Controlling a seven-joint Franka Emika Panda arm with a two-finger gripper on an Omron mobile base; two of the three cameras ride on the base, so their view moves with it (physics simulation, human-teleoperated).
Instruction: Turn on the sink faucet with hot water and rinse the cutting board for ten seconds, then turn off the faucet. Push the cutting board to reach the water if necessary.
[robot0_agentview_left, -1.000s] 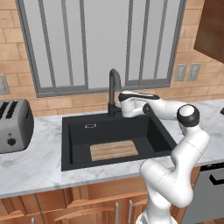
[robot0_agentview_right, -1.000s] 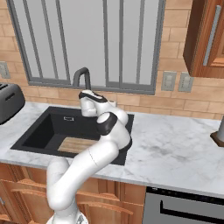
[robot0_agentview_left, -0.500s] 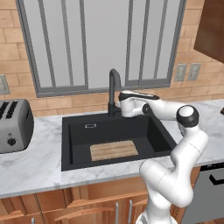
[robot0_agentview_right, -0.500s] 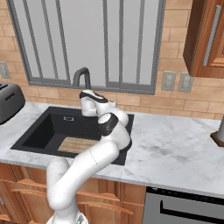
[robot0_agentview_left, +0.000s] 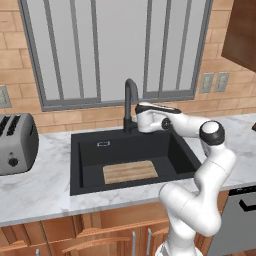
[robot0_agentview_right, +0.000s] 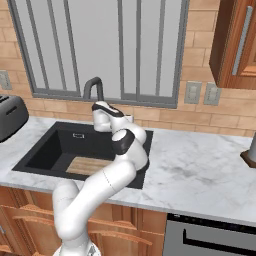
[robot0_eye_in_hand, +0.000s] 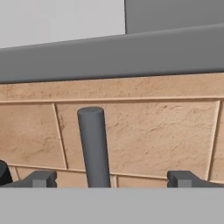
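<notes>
- One white robot arm reached over the sink (robot0_agentview_left: 80, 165), its gripper (robot0_eye_in_hand: 112, 178) level with the base of the sink faucet (robot0_agentview_left: 130, 102) at the back rim of the basin.
- In the hand view, the jaws stood wide apart, one dark fingertip (robot0_eye_in_hand: 40, 178) at lower left and the other at lower right, with a grey upright rod (robot0_eye_in_hand: 93, 146) rising between them, nearer the left tip; no contact with either tip could be seen.
- Behind the rod ran the tan brick wall (robot0_eye_in_hand: 148, 131) and, above it, the grey window sill (robot0_eye_in_hand: 113, 54).
- The black gooseneck faucet stood upright behind the basin, just left of the hand in the left base view and partly hidden by the hand in the right base view (robot0_agentview_right: 94, 89).
- The cutting board (robot0_agentview_left: 130, 171) lay flat on the floor of the black basin, towards the front and about midway between left and right, well below the hand; in the right base view (robot0_agentview_right: 90, 165) its right end was hidden behind the arm.
- A toaster (robot0_agentview_left: 16, 142) sat on the marble counter (robot0_agentview_left: 40, 195) left of the sink, well apart from it.
</notes>
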